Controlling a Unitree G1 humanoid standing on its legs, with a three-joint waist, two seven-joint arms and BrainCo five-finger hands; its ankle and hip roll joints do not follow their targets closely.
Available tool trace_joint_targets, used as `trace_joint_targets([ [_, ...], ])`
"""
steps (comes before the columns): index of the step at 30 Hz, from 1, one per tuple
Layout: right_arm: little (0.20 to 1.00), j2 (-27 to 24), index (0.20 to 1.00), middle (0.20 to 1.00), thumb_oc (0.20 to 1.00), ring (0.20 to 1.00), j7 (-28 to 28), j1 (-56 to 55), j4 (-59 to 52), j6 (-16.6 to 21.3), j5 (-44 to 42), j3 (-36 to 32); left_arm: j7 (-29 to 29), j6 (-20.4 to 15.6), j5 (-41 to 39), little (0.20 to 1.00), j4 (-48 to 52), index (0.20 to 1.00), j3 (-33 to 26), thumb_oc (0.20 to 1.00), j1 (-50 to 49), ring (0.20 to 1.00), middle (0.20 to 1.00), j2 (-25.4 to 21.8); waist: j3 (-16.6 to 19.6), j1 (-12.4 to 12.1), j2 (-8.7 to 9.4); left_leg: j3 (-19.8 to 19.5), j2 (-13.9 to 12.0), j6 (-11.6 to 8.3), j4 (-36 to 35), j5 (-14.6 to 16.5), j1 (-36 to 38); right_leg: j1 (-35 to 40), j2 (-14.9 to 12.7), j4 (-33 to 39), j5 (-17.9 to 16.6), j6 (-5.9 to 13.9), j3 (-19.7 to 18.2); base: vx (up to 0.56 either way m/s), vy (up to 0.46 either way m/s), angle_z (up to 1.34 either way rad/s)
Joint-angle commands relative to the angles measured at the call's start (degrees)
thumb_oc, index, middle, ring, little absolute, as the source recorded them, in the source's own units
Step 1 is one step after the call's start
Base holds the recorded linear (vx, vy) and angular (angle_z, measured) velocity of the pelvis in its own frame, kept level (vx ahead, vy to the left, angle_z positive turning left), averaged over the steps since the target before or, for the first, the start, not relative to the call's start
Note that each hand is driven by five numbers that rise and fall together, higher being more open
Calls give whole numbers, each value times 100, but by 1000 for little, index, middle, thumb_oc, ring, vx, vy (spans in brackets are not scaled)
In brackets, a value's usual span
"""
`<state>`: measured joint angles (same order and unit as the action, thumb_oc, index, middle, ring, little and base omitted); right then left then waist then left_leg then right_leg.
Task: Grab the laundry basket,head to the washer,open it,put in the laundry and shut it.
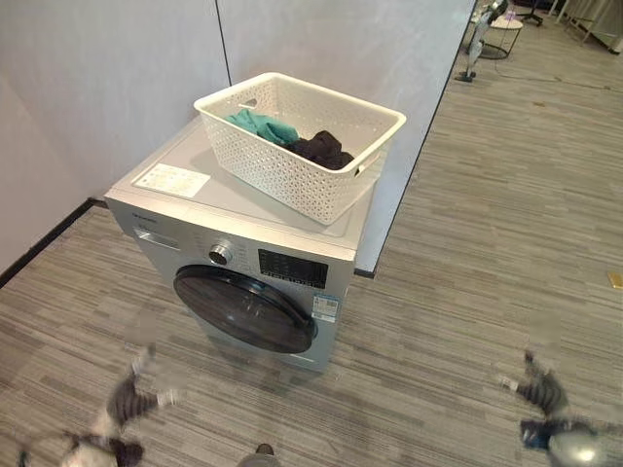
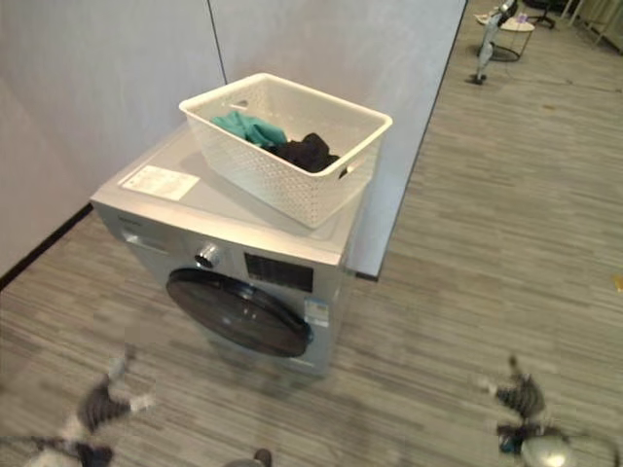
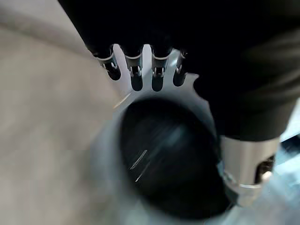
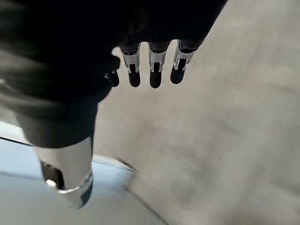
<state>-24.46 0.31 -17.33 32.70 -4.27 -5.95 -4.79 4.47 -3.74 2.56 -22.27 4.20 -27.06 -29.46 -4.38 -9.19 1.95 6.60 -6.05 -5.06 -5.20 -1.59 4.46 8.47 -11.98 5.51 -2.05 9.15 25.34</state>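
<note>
Up on the washer [image 1: 195,209] sits the white laundry basket [image 1: 297,141], long axis running diagonally toward the wall, clothes [image 1: 292,138] inside. Left hand [image 1: 122,404] and right hand [image 1: 540,389] hang low, fingers straight, empty.

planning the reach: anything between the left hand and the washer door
Nothing: in the left eye view only bare floor lies between the left hand and the closed washer door.

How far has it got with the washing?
Done: the basket sits on top of the washer, with the clothes inside. In hand: nothing; the left hand and right hand hang low and open in front. Left: the dark round door looks shut, so opening, loading and closing remain.
</note>
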Motion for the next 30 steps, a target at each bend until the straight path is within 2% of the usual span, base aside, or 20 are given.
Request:
trace_joint_targets([
  [1,1000,-332,1000,1000,1000,1000,55,663,130,311,55,99,117,-168,-503,1000,-654,1000,233,1000,794,1000,1000,68,122,-50,-82,-199,-241,68,26,80,-223,-63,-190,-51,143,-15,24,-90,-9,-7],
  [2,1000,-253,1000,1000,1000,1000,-64,810,641,399,179,359,-37,-178,-485,1000,-1926,1000,572,1000,1010,1000,1000,372,124,45,-106,-169,-239,56,24,52,-245,-105,-183,-51,147,-18,-15,-45,4,-9],
  [3,1000,-258,1000,1000,1000,1000,-70,833,664,413,177,361,-51,-212,-483,1000,-1980,1000,584,1000,1047,1000,1000,392,116,45,-112,-169,-240,55,25,51,-249,-109,-182,-51,147,-18,-16,-71,6,-11],
  [4,1000,-105,1000,1000,1000,1000,-209,1042,1387,423,327,653,-353,-203,-308,1000,-3457,1000,825,1000,1435,1000,1000,831,150,144,-114,-140,-241,40,20,30,-261,-132,-175,-51,157,-30,-74,-25,2,-7],
  [5,1000,-109,1000,1000,1000,1000,-213,1064,1407,435,324,656,-365,-229,-306,1000,-3498,1000,827,1000,1464,1000,1000,849,142,147,-119,-141,-241,39,20,29,-264,-134,-174,-51,157,-30,-73,-39,-5,-7],
  [6,1000,104,1000,1000,1000,1000,-329,1276,2167,508,225,887,-630,-257,-366,1000,-4417,1000,773,1000,1868,1000,1000,1152,171,215,-114,-126,-235,25,20,12,-266,-146,-170,-51,153,-40,-94,0,0,0],
  [7,1000,104,1000,1000,1000,1000,-329,1278,2168,509,224,888,-630,-257,-366,1000,-4419,1000,772,1000,1870,1000,1000,1153,169,215,-115,-127,-234,25,20,12,-265,-145,-171,-51,153,-40,-93,0,0,0],
  [8,1000,329,1000,1000,1000,1000,-346,1417,3034,538,161,1108,-762,-259,-427,1000,-4932,1000,664,1000,2079,1000,1000,1276,211,229,-109,-125,-237,12,20,5,-264,-144,-160,-51,166,-52,-95,0,0,0],
  [13,1000,715,1000,1000,1000,1000,-225,1503,4055,577,-47,1298,-825,-246,-454,1000,-5423,1000,516,1000,2312,1000,1000,1416,274,255,-99,-123,-247,-13,20,-4,-241,-111,-142,-51,192,-68,-85,1,-6,2],
  [16,1000,877,1000,1000,1000,1000,-207,1485,4489,511,259,1623,-762,-265,-437,1000,-5398,1000,659,1000,2442,1000,1000,1485,308,266,-107,-153,-267,-32,20,-22,-243,-83,-131,-51,205,-87,-70,0,0,0],
  [22,1000,1115,1000,1000,1000,1000,-162,1458,4688,434,665,2033,-730,-261,-376,1000,-5436,1000,877,1000,2580,1000,1000,1589,318,316,-134,-172,-301,-59,20,-52,-274,-69,-110,-51,221,-100,-43,-4,-7,2],
  [30,1000,1147,1000,1000,1000,1000,-177,1472,4671,412,866,2221,-716,-231,-369,1000,-5487,1000,886,1000,2624,1000,1000,1625,293,372,-168,-122,-332,-61,20,-45,-221,-83,-91,-51,224,-113,-118,-1,-5,5],
])
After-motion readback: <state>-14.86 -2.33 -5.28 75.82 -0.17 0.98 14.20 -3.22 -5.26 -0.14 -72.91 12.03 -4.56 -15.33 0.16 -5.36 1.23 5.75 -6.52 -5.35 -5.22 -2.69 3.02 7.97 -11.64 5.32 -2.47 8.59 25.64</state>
